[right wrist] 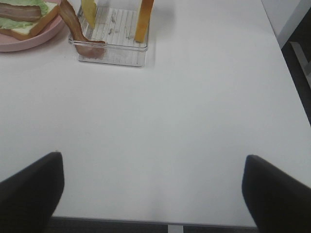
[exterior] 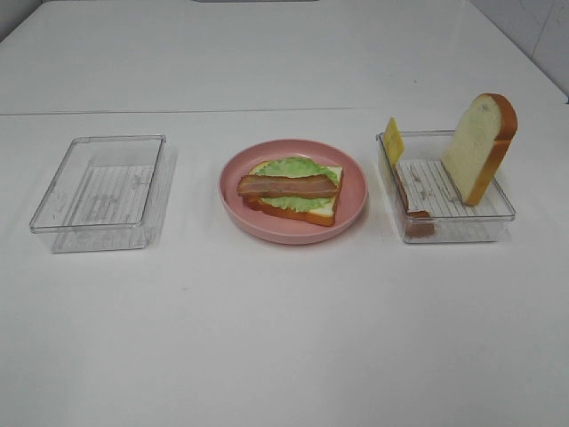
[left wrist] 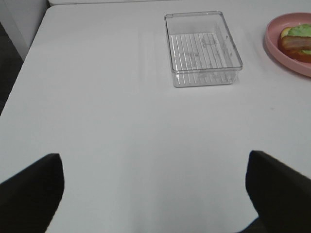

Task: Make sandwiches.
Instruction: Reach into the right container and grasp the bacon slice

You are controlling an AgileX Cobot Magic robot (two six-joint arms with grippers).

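In the exterior high view, a pink plate (exterior: 356, 191) is sitting at the middle of the white tabletop (exterior: 284, 338). On it the lower bread slice (exterior: 302, 216) is lying flat, the lettuce leaf (exterior: 293, 167) is covering that slice, and a bacon strip (exterior: 287, 186) is lying across the leaf. The left tray (exterior: 53, 209), of clear plastic, is standing well apart from the plate on the left. The right tray (exterior: 498, 209) is standing on the other side and is holding the standing bread slice (exterior: 480, 147), which is resting on edge and tilting, the cheese slice (exterior: 394, 142), which is rising above the rim at the far corner nearest the plate, and the spare bacon strip (exterior: 418, 224) along the wall facing the plate. In the left wrist view, the left gripper (left wrist: 155, 194) is hovering over bare tabletop with its fingers (left wrist: 29, 194) spread wide and gripping nothing; the left tray is lying ahead of it. In the right wrist view, the right gripper (right wrist: 155, 194) is likewise standing wide open and unloaded, well short of the right tray, where the spare bacon strip is draping over the wall.
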